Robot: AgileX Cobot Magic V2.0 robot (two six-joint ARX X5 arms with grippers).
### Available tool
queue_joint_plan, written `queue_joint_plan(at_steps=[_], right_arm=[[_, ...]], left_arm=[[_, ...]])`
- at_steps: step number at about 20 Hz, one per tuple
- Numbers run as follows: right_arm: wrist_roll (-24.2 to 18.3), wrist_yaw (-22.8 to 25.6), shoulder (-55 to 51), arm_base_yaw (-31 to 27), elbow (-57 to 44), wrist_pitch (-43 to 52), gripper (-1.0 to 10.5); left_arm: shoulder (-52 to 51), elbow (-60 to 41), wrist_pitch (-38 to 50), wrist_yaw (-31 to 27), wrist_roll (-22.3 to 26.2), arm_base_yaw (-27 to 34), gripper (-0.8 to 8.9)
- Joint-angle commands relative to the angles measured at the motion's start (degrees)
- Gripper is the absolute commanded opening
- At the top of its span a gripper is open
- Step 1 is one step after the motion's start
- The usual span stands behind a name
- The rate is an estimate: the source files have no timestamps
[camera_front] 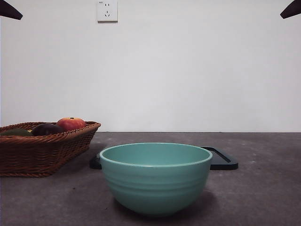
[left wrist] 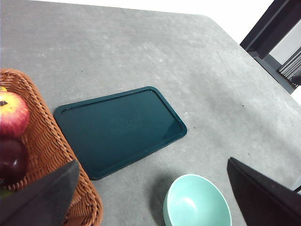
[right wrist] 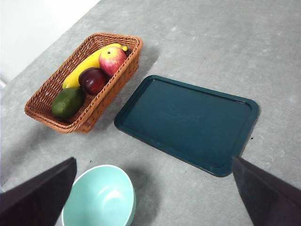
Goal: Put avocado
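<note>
The avocado, dark green and oval, lies at one end of a brown wicker basket, next to a dark purple fruit. In the front view the avocado just shows over the basket rim at the far left. My left gripper is open and empty, high above the table between the basket and the bowl. My right gripper is open and empty, high above the tray and the bowl. Both arms show in the front view only as black tips at the top corners.
The basket also holds a red apple and a yellow banana. A dark teal flat tray lies beside the basket. A light teal bowl stands in front of the tray, near the front camera.
</note>
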Motion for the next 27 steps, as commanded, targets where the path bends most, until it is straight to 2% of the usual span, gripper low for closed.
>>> queue_joint_plan(at_steps=[1,4,6,9,14,20,27], right_arm=[[-0.2,-0.1,0.2,0.3,1.2,0.2,5.9],[-0.2,-0.1,0.2,0.3,1.2,0.2,5.9],[-0.2,-0.1,0.2,0.3,1.2,0.2,5.9],[-0.2,-0.1,0.2,0.3,1.2,0.3,5.9],[-0.2,-0.1,0.2,0.3,1.2,1.2,5.9],[0.6,-0.1,0.2,0.3,1.2,1.2,5.9],[1.1,-0.1,0.2,0.3,1.2,1.2,5.9]], left_arm=[[0.3,1.2,-0.4,0.0,0.3,-0.2,4.96],[0.4,1.2,-4.0,-3.9,2.3,-0.1,4.97],[1.2,1.8,-8.3,-10.6,5.2,-0.1,4.97],[5.4,2.6,-13.0,-18.8,4.8,-0.1,4.97],[18.7,5.0,-14.2,-24.6,4.8,-0.1,4.96],[34.4,8.4,-10.7,-25.9,5.0,-0.1,4.96],[43.4,9.0,-9.0,-25.9,4.8,-0.2,4.95]])
